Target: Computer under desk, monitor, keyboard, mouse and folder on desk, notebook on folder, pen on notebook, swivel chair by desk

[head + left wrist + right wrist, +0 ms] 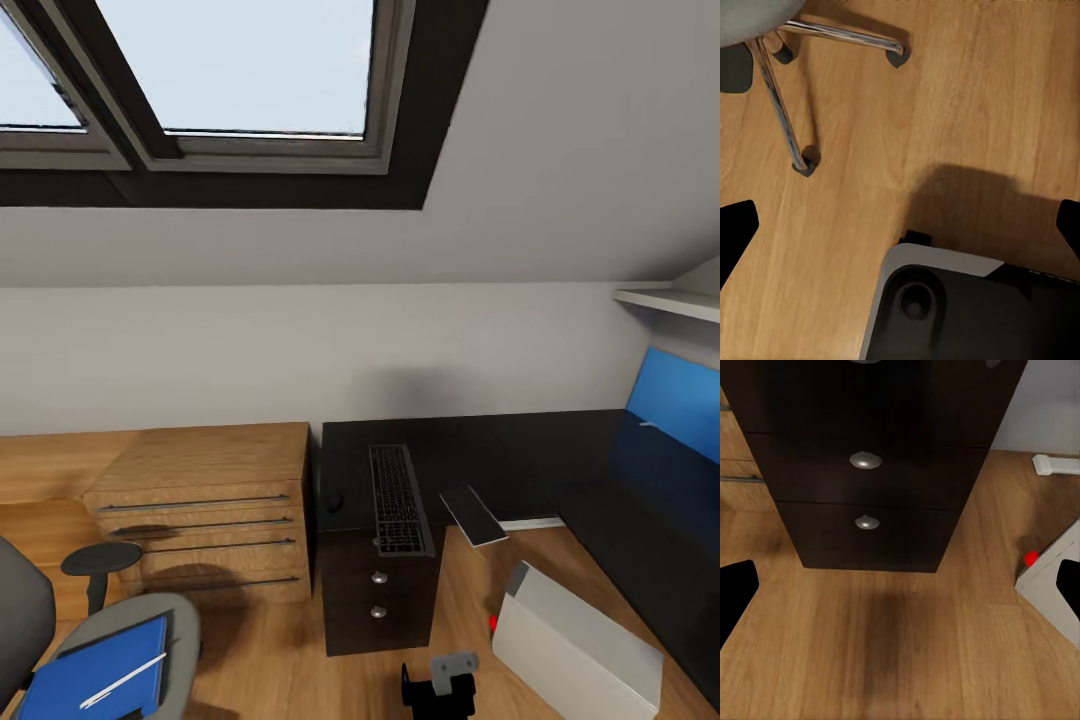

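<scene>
The black desk [520,455] holds the keyboard [398,498], with a small dark mouse [334,500] beside it. A thin dark slab with a pale edge [473,515] overhangs the desk's front. The pale grey computer [575,640] stands tilted on the floor by the desk, its red mark [1030,559] facing the drawers [870,457]. At the lower left is the swivel chair [180,625], with the blue folder [100,672] on its seat and a white pen [125,680] on top. My left gripper [900,232] hangs open over the floor near the chair's chrome base [780,97]. My right gripper [900,589] is open in front of the drawers.
A light wooden low cabinet [210,510] stands left of the desk. A blue panel [680,400] leans at the desk's far right under a white shelf [670,300]. The robot's dark base [945,307] sits below the left gripper. Bare wooden floor [892,645] lies before the drawers.
</scene>
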